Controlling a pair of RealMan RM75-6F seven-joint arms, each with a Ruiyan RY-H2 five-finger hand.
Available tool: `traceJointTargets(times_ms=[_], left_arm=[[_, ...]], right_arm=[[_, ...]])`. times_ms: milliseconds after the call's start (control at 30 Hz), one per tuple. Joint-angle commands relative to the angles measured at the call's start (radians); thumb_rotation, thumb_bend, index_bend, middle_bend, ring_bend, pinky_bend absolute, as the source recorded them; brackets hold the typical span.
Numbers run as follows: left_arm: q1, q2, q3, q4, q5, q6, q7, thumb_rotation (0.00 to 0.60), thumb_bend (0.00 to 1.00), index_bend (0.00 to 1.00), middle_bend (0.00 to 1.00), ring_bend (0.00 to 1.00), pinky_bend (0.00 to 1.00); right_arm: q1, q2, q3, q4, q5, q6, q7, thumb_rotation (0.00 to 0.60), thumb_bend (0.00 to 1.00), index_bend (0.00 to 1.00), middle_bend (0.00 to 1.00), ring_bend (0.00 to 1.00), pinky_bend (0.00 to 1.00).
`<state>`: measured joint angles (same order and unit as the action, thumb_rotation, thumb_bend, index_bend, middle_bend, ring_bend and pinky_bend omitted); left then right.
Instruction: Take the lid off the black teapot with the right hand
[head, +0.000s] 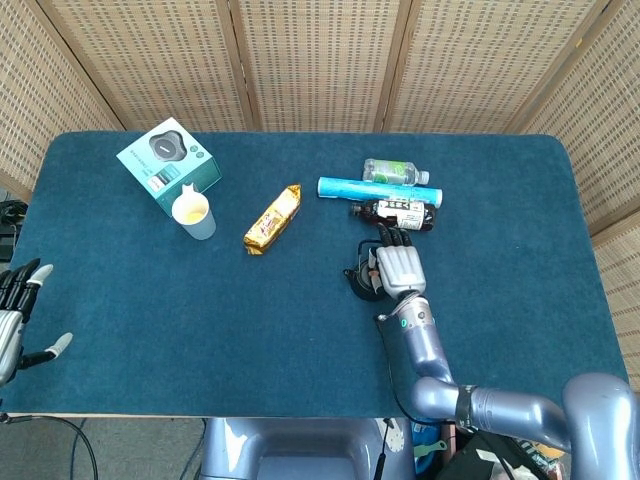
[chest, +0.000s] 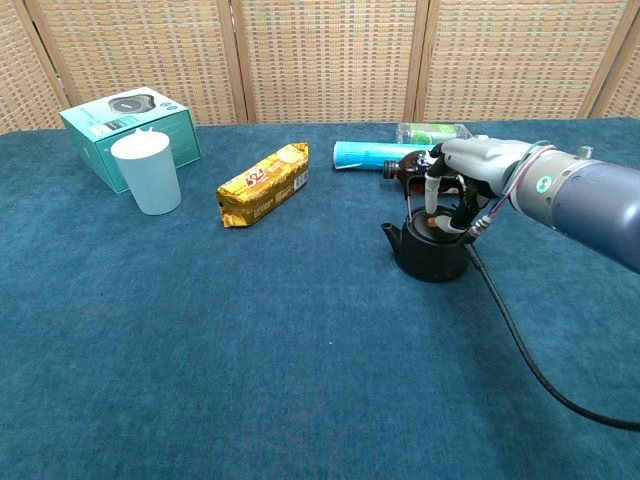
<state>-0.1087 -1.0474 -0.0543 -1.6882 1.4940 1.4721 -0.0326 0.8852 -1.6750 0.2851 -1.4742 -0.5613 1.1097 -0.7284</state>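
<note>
Hovering over the black teapot (chest: 432, 255), right hand (chest: 462, 178) fingers curled at its lid (chest: 432, 224); grip unclear.

Upright black teapot (chest: 432, 255), lid (chest: 432, 226) on

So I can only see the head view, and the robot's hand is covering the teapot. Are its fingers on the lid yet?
Observer: The chest view shows the right hand over the black teapot, with fingertips down at the lid. Whether they grip it, I cannot tell.
Operator: Is the lid still on?
Observer: Yes, it sits on the pot; only a bit of its orange knob peeks out under the fingers.
Operator: Is the teapot's handle standing up?
Observer: Yes, the thin wire handle stands upright, and the fingers reach down beside it.
Operator: Which way does the spout point?
Observer: Toward the gold snack pack, away from the hand.
</note>
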Motion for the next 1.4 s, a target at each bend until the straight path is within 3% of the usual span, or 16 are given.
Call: traceJointTargets(times_ms=[33,567,933,1267,1400], left_arm=[[0.000,0.001,0.001,0.001,0.001,0.000,-0.002,0.600,0.23,0.00,0.00,0.00,0.00],[-0.001,0.001,0.005,0.000,0.005,-0.003,-0.004,0.600,0.23,0.00,0.00,0.00,0.00],[-0.001,0.003,0.004,-0.001,0.005,-0.002,-0.010,0.600,0.23,0.00,0.00,0.00,0.00],[-0.001,0.005,0.006,-0.002,0.008,-0.001,-0.014,0.600,0.23,0.00,0.00,0.00,0.00],[0.000,0.006,0.009,-0.005,0.012,0.000,-0.014,0.600,0.23,0.00,0.00,0.00,0.00]], right_arm=[[0.000,0.000,-0.004,0.000,-0.004,0.002,-0.001,0.600,0.58,0.49,0.06,0.00,0.03],[-0.008,-0.018,-0.030,0.048,-0.042,-0.015,0.019,0.600,0.58,0.51,0.06,0.00,0.03],[-0.018,-0.017,-0.034,0.061,-0.063,-0.018,0.032,0.600,0.58,0.66,0.12,0.00,0.03],[-0.045,0.072,-0.013,-0.070,-0.147,0.037,0.064,0.600,0.58,0.66,0.12,0.00,0.03],[-0.066,0.127,-0.030,-0.154,-0.211,0.059,0.074,0.600,0.58,0.66,0.12,0.00,0.03]])
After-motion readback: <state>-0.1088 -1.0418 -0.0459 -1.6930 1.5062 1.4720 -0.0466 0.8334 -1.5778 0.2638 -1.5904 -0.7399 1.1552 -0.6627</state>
